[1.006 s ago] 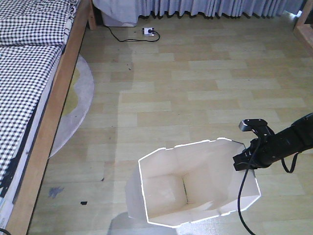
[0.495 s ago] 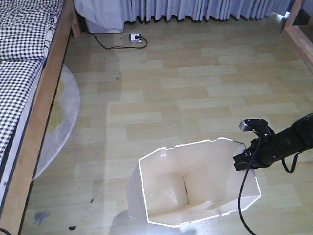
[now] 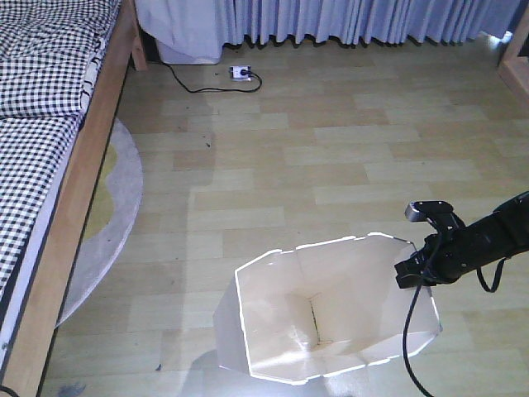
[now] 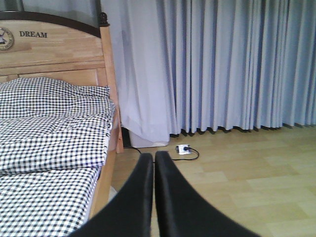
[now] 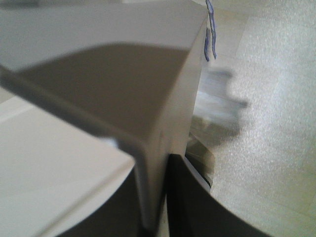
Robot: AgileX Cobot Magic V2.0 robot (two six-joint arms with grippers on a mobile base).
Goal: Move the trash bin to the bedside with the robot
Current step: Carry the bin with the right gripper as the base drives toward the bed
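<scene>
The white trash bin (image 3: 281, 331) hangs open-topped above the wooden floor at the bottom centre of the front view, well right of the bed (image 3: 41, 124) with its checked bedding. My right gripper (image 3: 411, 273) is shut on the bin's right wall at the rim. Up close in the right wrist view, the thin bin wall (image 5: 168, 118) runs down between my two black fingers, right gripper (image 5: 157, 197). My left gripper (image 4: 153, 163) is shut with nothing in it, pointing toward the bed (image 4: 49, 128) and curtains.
A round grey-and-yellow rug (image 3: 111, 207) lies partly under the bed. A white power strip (image 3: 240, 74) with a black cable sits by the blue-grey curtains (image 3: 347, 16). Wooden furniture (image 3: 514, 62) stands at the far right edge.
The view has shifted: the bed slid left, then back right and nearer the bin, and the floor scrolled. The bin and right gripper keep the same place in frame.
</scene>
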